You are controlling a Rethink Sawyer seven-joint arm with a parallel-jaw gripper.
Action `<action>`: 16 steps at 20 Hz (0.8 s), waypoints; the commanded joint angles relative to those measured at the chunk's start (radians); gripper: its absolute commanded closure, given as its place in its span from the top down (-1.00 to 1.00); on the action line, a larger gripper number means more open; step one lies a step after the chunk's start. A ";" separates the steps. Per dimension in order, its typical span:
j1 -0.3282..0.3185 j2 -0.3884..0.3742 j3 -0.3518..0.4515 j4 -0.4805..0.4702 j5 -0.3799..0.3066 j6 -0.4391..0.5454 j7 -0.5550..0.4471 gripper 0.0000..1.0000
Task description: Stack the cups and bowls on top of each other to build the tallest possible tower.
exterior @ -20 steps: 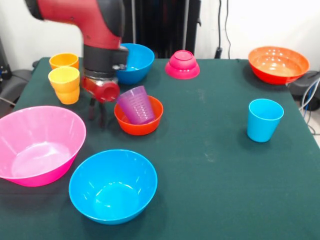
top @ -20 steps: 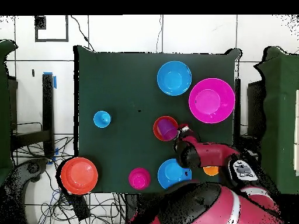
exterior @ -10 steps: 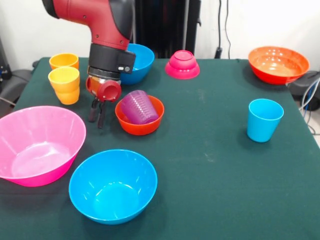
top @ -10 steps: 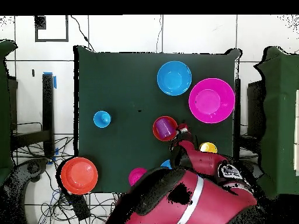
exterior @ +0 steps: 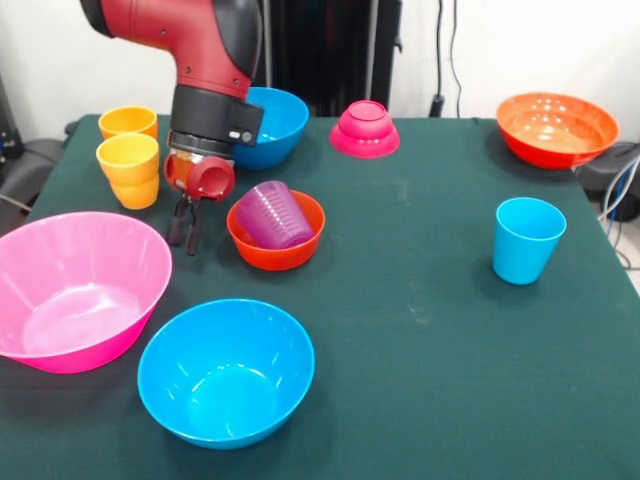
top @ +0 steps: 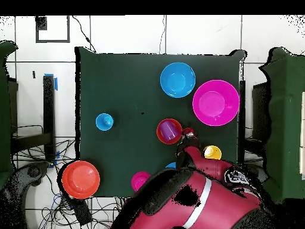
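On the desk (exterior: pixel 420 300), a pink bowl (exterior: pixel 75 290) is seen at the left, with two orange cups (exterior: pixel 128 168) behind it. The claw (exterior: pixel 186 228) is held nearly closed and empty, just beside an orange-red bowl (exterior: pixel 277 243) containing a tilted purple cup (exterior: pixel 272 214). A light blue cup (exterior: pixel 527 239) stands at the right.

Glossy plastic bowls (exterior: pixel 226 370), ribbed translucent purple cup (exterior: pixel 272 214), seemingly matt cloth table (exterior: pixel 430 340).
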 commanded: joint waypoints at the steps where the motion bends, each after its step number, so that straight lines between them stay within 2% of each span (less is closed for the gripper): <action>1: -0.017 0.385 0.047 0.024 0.040 0.155 0.058 1.00; 4: 0.029 0.369 0.005 0.080 0.115 0.184 0.073 1.00; 7: 0.063 0.314 -0.022 0.157 0.156 0.226 0.076 1.00; 9: 0.058 0.275 -0.019 0.204 0.149 0.267 0.066 1.00; 10: 0.036 0.253 -0.004 0.229 0.135 0.310 0.057 1.00; 12: -0.057 0.213 0.067 0.274 0.088 0.417 0.037 1.00; 14: -0.076 0.192 0.085 0.303 0.088 0.451 0.033 1.00; 16: -0.040 0.180 0.063 0.318 0.116 0.432 0.038 1.00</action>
